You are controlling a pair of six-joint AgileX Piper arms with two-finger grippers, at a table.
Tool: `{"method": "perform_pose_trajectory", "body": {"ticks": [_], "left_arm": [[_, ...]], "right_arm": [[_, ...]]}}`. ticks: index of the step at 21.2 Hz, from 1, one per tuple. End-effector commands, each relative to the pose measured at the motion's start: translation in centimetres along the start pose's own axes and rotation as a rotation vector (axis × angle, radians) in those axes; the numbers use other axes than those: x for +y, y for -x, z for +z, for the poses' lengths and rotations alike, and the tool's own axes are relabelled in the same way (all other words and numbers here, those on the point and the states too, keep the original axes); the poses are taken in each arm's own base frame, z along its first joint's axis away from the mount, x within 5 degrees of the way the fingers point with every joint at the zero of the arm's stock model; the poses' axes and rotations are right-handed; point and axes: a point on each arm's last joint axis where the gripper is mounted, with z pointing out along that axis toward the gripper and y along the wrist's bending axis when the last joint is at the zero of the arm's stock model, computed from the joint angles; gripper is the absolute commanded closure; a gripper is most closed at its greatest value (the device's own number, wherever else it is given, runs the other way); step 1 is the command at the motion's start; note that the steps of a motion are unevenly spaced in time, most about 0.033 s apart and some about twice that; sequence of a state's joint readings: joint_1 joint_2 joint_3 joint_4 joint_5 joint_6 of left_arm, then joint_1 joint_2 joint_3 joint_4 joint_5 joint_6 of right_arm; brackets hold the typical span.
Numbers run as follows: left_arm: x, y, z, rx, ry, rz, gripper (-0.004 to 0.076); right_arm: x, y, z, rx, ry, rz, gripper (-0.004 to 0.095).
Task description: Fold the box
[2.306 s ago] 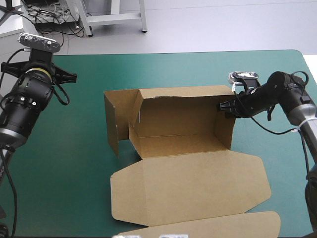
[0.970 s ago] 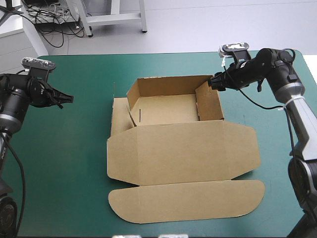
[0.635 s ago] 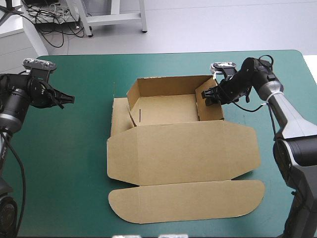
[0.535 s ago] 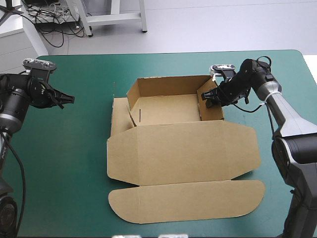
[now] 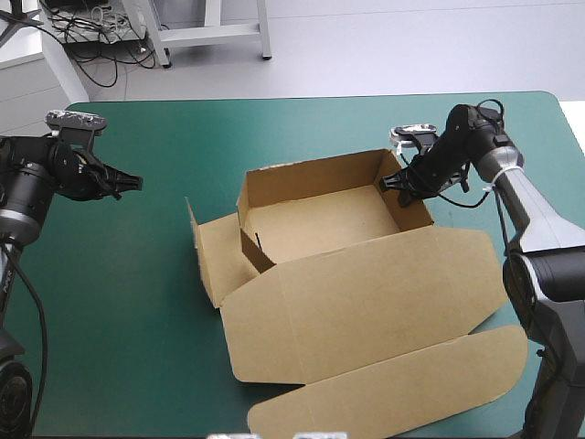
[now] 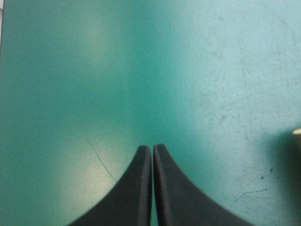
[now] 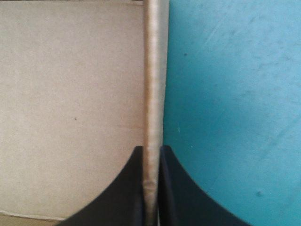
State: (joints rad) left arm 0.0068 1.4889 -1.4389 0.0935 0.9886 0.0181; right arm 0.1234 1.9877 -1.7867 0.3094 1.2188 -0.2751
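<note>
The brown box (image 5: 320, 219) lies mid-table as an open tray, skewed, with its back and right walls raised and the wide lid (image 5: 366, 302) flat toward the near edge. A loose flap (image 5: 208, 251) stands up on its left side. My right gripper (image 5: 400, 180) is shut on the top edge of the box's right wall (image 7: 155, 70), the board pinched between its black fingers (image 7: 129, 188). Over at the table's left, my left gripper (image 5: 135, 183) hovers shut above bare teal-green cover (image 6: 94, 70), well apart from the box, holding nothing.
Teal-green cover (image 5: 119, 320) lies open to the left of the box and along the far edge. The lid's rounded tuck flap (image 5: 402, 389) reaches close to the near edge. A corner of brown board (image 6: 297, 133) shows beside my left gripper.
My right gripper took hold of the box's right wall and the whole box swung, its left end coming nearer and its lid end sliding toward the near right. The left flap stayed up. The left arm moved lower.
</note>
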Motion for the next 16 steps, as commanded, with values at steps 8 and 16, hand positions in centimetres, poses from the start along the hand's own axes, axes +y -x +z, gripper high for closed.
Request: {"method": "perform_pose_trajectory", "body": {"ticks": [8, 16], "left_arm": [[0.3, 0.7, -1.6, -0.072, 0.020, 0.067, 0.0532], [-1.7, 1.4, 1.0, -0.057, -0.195, -0.127, 0.0018]], "right_arm": [[-1.9, -2.2, -15.2, -0.387, 0.027, 0.081, 0.0928], [-0.8, -4.6, -18.3, -0.457, 0.037, 0.047, 0.0928]]}}
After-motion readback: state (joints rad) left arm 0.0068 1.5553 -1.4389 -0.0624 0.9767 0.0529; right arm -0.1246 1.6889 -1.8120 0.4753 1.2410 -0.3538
